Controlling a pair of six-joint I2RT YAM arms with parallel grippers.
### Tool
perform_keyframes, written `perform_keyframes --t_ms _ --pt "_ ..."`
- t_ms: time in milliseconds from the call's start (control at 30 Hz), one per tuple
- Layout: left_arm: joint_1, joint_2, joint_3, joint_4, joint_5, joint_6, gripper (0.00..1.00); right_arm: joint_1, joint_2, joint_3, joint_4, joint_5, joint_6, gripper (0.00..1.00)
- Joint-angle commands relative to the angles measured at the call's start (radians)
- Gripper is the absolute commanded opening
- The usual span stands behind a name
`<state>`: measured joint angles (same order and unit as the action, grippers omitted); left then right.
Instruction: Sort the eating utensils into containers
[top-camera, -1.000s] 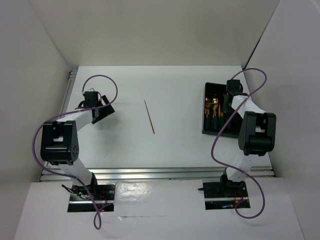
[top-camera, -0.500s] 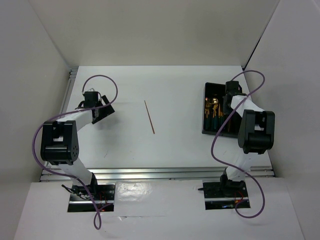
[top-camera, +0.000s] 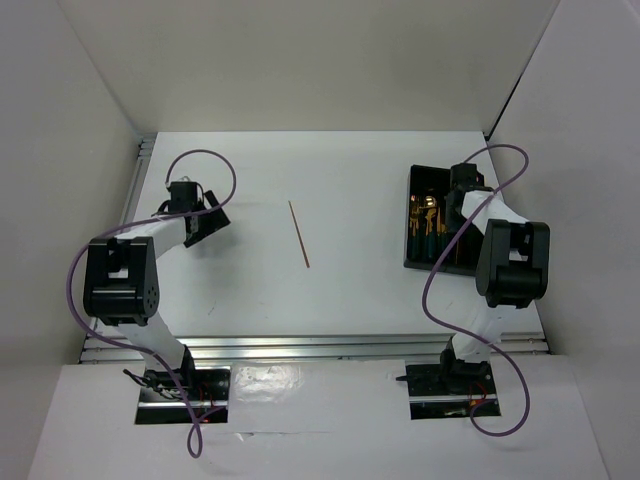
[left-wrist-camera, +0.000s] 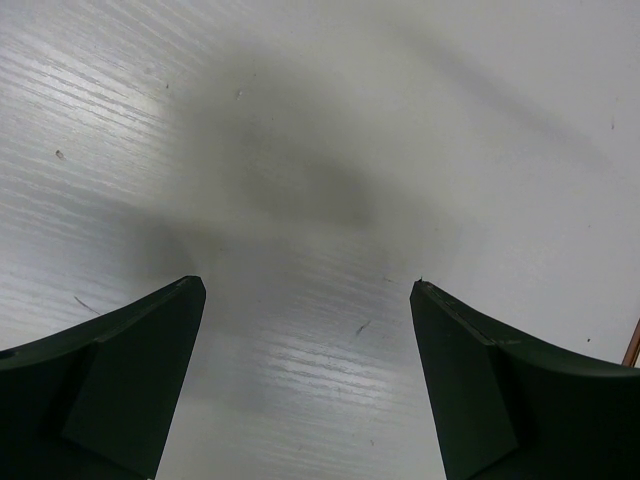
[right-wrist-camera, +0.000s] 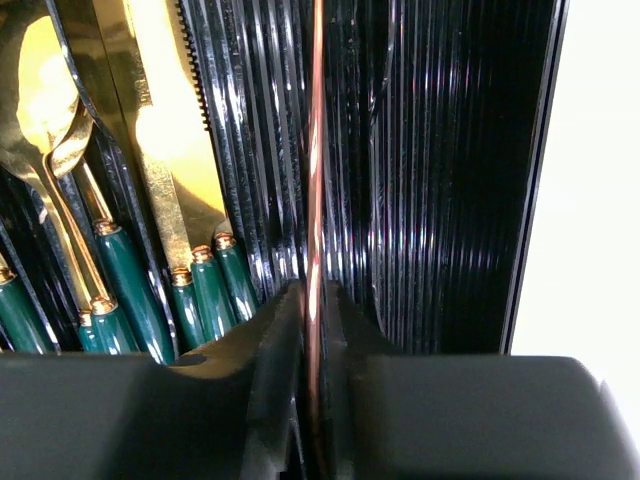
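Little has shifted in the last second beyond a slight nudge of my right arm, whose right gripper (right-wrist-camera: 315, 300) is letting go of a gold-brown chopstick (right-wrist-camera: 317, 150) reaching ahead over the black tray (right-wrist-camera: 470, 200), teal-handled cutlery (right-wrist-camera: 150, 130) to its left, while my left gripper (left-wrist-camera: 305, 300) hangs spread above the table (left-wrist-camera: 300, 120), a second chopstick (top-camera: 299, 234) well to its right.

Overhead view bright, even, sharp; white counter (top-camera: 350, 180) near blown out, faint soft shadows on it. Left wrist view: streaky glare, broad soft shadow mid-frame, bottom corners blurred. Right wrist view dim: black tray (right-wrist-camera: 450, 150) ribs glint, gold knife blades (right-wrist-camera: 165, 130) glare, chopstick (right-wrist-camera: 316, 150) shiny, foreground out of focus.
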<state>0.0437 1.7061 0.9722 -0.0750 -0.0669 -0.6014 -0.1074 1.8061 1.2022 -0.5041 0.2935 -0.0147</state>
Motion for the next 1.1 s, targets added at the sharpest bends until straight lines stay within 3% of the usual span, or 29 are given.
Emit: perform_keyframes --t_ms 0,100,267,433,567,700,800,933,1067 --pt "0.005 0.018 0.040 0.012 0.005 0.022 0.99 0.005 -0.031 0.007 -0.016 0.012 0.019 0.26" --pt "0.005 0.018 0.040 0.012 0.006 0.022 0.99 0.005 -0.082 -0.004 0.015 0.001 0.028 0.42" --pt "0.005 0.018 0.040 0.003 -0.004 0.022 0.99 0.005 -0.168 0.007 0.056 -0.056 0.042 0.47" --pt "0.005 0.018 0.040 0.012 0.022 0.022 0.99 0.014 -0.323 0.005 0.151 -0.311 0.073 0.54" --pt "0.005 0.018 0.040 0.023 0.067 0.031 0.99 0.130 -0.381 -0.006 0.240 -0.514 0.094 0.59" --pt "0.005 0.018 0.040 0.032 0.088 0.031 0.99 0.416 -0.344 0.009 0.318 -0.444 0.142 0.59" --pt "0.005 0.007 0.031 0.032 0.079 0.031 0.99 0.558 -0.239 0.074 0.329 -0.384 0.151 0.59" --pt "0.005 -0.013 0.022 0.032 0.079 0.031 0.99 0.665 -0.082 0.155 0.297 -0.268 0.218 0.59" --pt "0.005 -0.031 0.013 0.032 0.070 0.031 0.99 0.710 -0.025 0.155 0.348 -0.266 0.295 0.59"
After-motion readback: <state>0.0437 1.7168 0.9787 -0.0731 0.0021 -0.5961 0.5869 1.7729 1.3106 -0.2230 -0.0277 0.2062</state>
